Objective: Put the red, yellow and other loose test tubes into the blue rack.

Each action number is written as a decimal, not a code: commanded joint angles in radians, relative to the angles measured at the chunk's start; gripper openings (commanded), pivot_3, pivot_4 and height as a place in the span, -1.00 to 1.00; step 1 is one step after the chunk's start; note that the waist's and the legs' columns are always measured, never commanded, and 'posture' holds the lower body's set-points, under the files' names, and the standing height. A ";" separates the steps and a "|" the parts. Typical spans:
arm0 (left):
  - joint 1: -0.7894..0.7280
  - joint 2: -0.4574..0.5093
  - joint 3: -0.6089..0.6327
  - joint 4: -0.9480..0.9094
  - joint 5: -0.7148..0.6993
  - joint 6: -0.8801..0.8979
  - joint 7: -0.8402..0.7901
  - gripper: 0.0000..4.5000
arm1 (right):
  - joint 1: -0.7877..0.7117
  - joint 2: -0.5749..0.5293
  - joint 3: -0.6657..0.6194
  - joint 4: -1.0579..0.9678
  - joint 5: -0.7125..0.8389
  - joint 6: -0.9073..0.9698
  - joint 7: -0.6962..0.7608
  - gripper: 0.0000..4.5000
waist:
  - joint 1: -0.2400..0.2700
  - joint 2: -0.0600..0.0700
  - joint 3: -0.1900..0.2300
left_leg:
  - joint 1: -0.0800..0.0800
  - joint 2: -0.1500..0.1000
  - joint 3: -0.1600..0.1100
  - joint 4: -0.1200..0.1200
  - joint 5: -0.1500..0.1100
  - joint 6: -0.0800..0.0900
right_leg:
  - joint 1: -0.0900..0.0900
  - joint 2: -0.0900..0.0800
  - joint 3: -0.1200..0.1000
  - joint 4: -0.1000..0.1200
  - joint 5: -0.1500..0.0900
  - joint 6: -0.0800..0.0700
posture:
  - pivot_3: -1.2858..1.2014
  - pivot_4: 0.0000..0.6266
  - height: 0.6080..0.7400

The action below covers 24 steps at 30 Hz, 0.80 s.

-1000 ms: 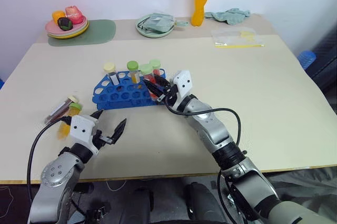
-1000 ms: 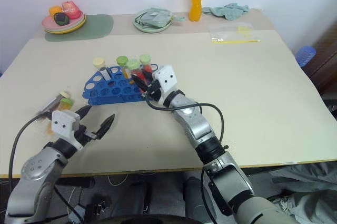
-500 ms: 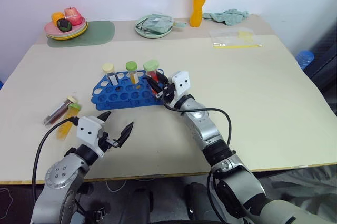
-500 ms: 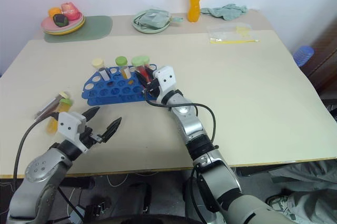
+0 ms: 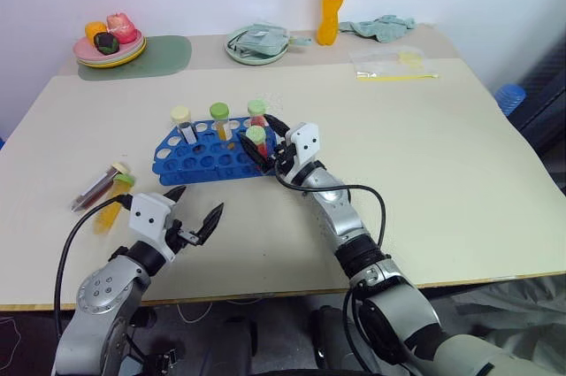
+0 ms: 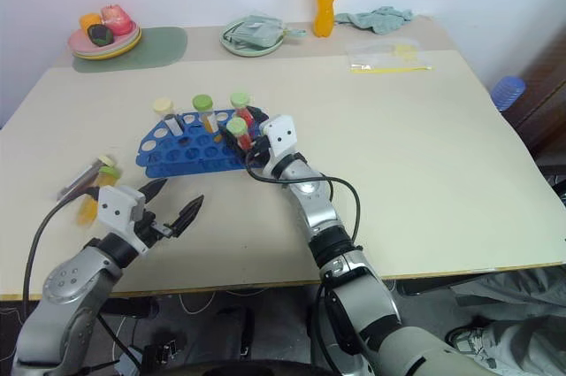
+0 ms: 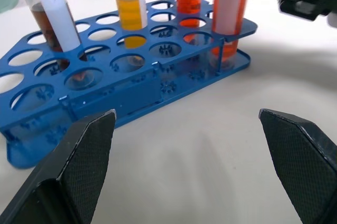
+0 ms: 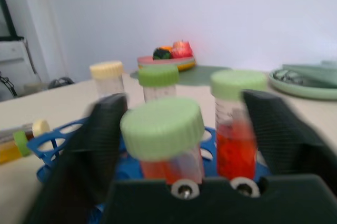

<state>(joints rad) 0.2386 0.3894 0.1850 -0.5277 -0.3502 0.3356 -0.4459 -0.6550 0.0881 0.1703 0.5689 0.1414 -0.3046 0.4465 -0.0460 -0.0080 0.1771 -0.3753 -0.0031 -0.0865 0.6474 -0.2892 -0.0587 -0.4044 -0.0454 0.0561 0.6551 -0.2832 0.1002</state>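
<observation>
The right gripper (image 5: 268, 137) has just let go: its fingers, clamped a moment ago on a red tube with a green cap (image 5: 256, 141), now stand apart on either side of it. That tube stands upright in the near right corner of the blue rack (image 5: 209, 157). With it, four tubes are in the rack: a cream-capped dark one (image 5: 184, 123) toward the rack's left, a green-capped yellow one (image 5: 219, 119) in the middle and another green-capped red one (image 5: 257, 112) just behind the newest.

Well to the left of the rack, loose tubes (image 5: 104, 188) lie on the surface, so I judge the task unfinished. The left gripper (image 5: 195, 217) hovers in front of the rack's left end, fingers wide apart and empty.

Far behind the rack are an orange bottle (image 5: 333, 0), plates (image 5: 110, 43) and a cloth (image 5: 382, 26), none in the way. The right gripper must draw back without tipping the seated tube.
</observation>
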 commanded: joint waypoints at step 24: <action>-0.773 0.783 -0.083 0.550 -0.301 1.211 0.020 1.00 | 0.218 -0.469 0.091 -0.771 0.110 0.461 0.445 0.98 | -0.023 -0.001 0.002 | 0.000 -0.001 -0.001 -0.001 0.001 -0.002 | -0.001 0.001 0.000 0.002 -0.001 0.000 | 0.03 -0.52 1.00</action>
<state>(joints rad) -0.5147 1.1412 0.1315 -0.0015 -0.6865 1.5746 -0.4071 -0.4345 -0.3766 0.2652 -0.1558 0.2477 0.1570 0.8916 -0.0688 -0.0085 0.1796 -0.3754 -0.0042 -0.0875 0.6462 -0.2881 -0.0606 -0.4062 -0.0444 0.0559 0.6570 -0.2839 0.1006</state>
